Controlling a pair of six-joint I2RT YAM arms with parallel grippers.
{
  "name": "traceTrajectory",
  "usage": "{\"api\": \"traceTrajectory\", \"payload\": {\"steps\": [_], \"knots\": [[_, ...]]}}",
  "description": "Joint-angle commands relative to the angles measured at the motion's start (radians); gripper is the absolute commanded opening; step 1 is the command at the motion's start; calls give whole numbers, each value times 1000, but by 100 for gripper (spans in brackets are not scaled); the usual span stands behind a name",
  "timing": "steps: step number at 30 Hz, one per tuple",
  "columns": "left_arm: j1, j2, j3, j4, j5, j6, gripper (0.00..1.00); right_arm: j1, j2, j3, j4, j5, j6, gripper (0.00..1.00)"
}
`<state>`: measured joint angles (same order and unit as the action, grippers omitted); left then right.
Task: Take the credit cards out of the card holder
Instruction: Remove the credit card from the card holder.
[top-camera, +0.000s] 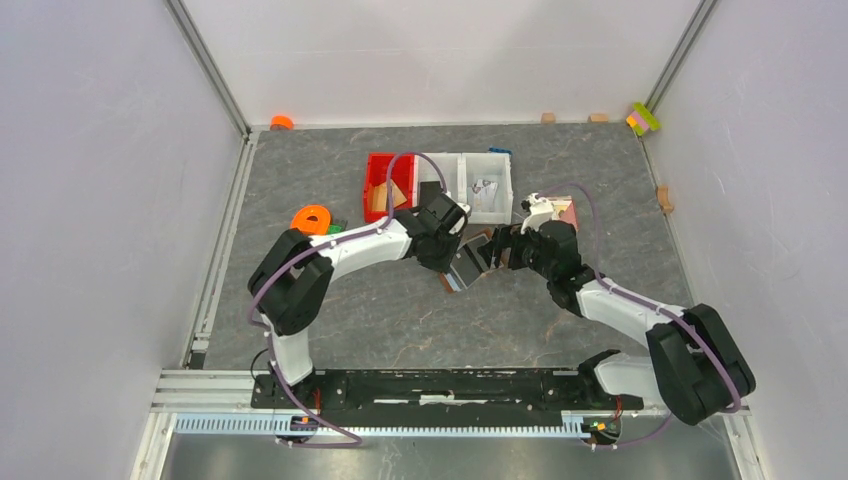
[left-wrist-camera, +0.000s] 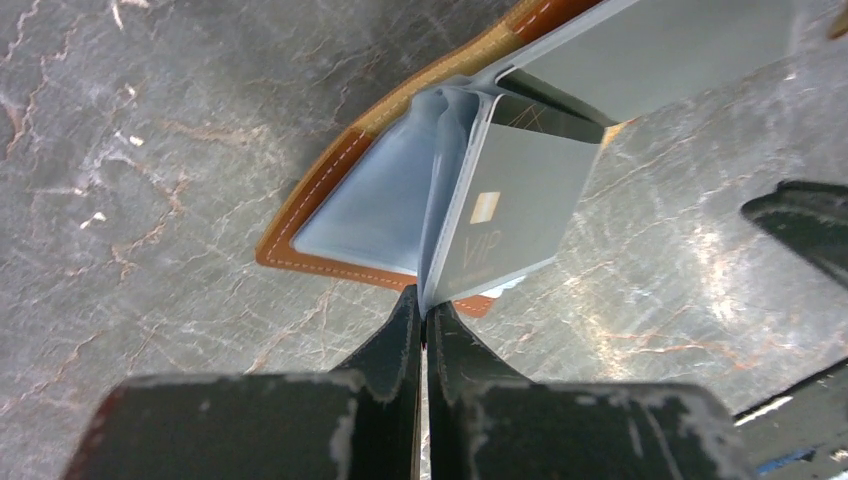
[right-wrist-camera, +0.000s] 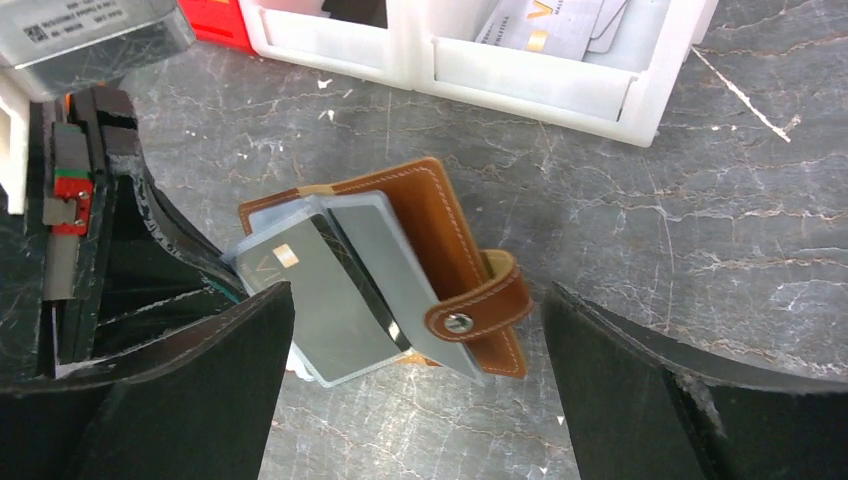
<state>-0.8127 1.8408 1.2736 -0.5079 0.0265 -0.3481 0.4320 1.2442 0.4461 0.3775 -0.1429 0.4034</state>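
Observation:
The card holder (right-wrist-camera: 440, 225), a brown leather wallet with a snap tab, lies open on the table between both grippers (top-camera: 462, 274). Dark grey credit cards (right-wrist-camera: 325, 300) fan out of its pale grey-blue lining. My left gripper (left-wrist-camera: 425, 312) is shut on the lower corner of a grey card marked VIP (left-wrist-camera: 515, 205), right beside a lining leaf (left-wrist-camera: 385, 195). It shows in the top view (top-camera: 452, 258). My right gripper (right-wrist-camera: 415, 395) is open and empty, its fingers either side of the wallet's near edge, well above the table (top-camera: 497, 250).
White bins (right-wrist-camera: 560, 85) stand just beyond the wallet, one holding loose grey cards (right-wrist-camera: 560, 25). A red bin (top-camera: 383, 185) stands to their left. Orange and green pieces (top-camera: 313, 218) lie at the left. Small blocks sit along the back wall (top-camera: 643, 118).

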Motion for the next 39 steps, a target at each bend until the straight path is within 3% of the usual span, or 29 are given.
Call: {"api": "traceTrajectory", "payload": {"steps": [1,7,16,25,30,33,36,39], "knots": [[-16,26,6,-130,-89,81,2,4,29,40,-10,48,-47,97],[-16,-59,-44,-73,-55,103,3,3,83,60,-25,67,-71,96],[-33,-27,-32,-73,-151,148,2,3,234,93,58,-178,-76,92],[-34,6,-24,-55,-191,156,2,4,143,11,162,-205,-63,47],[-34,-42,-54,-15,-189,153,3,3,158,16,173,-256,-43,29],[-34,-73,-73,8,-190,152,5,3,166,22,168,-265,-37,31],[-34,-102,-95,39,-169,157,7,3,175,28,151,-254,-41,45],[-34,-125,-119,75,-134,163,9,3,196,42,149,-257,-35,43]]}}
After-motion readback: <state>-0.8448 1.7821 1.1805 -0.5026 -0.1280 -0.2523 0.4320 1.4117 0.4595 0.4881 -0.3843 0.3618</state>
